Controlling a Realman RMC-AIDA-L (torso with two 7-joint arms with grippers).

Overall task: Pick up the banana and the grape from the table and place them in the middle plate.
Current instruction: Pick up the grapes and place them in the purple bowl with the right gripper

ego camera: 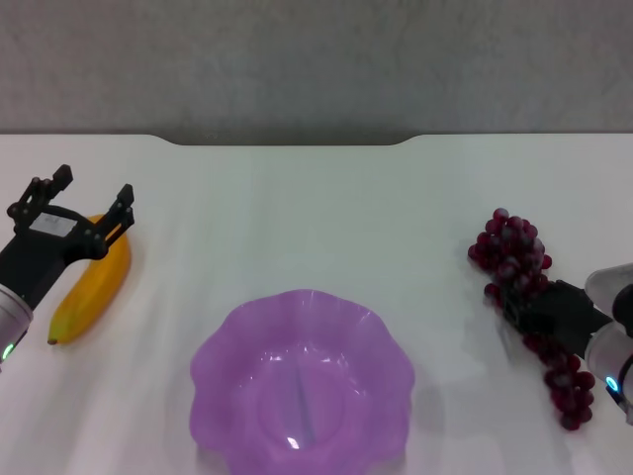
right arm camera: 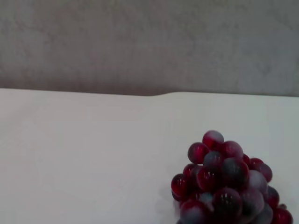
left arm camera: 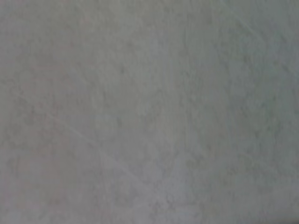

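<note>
The banana (ego camera: pixel 96 285) lies on the white table (ego camera: pixel 297 218) at the left, dark tip toward me. My left gripper (ego camera: pixel 93 186) is open, raised over the banana's far end and holding nothing. The grape bunch (ego camera: pixel 514 252) lies at the right, running toward me. My right gripper (ego camera: pixel 516 302) lies across the middle of the bunch, its dark body hiding part of the fruit. The bunch's far end shows close up in the right wrist view (right arm camera: pixel 224 182). The purple scalloped plate (ego camera: pixel 213 346) sits empty at the front centre. The left wrist view shows only a blurred pale surface.
The table's notched far edge (ego camera: pixel 287 143) runs below a grey wall (ego camera: pixel 316 59). Bare tabletop lies between each fruit and the plate, and the right wrist view shows more of it (right arm camera: pixel 70 163).
</note>
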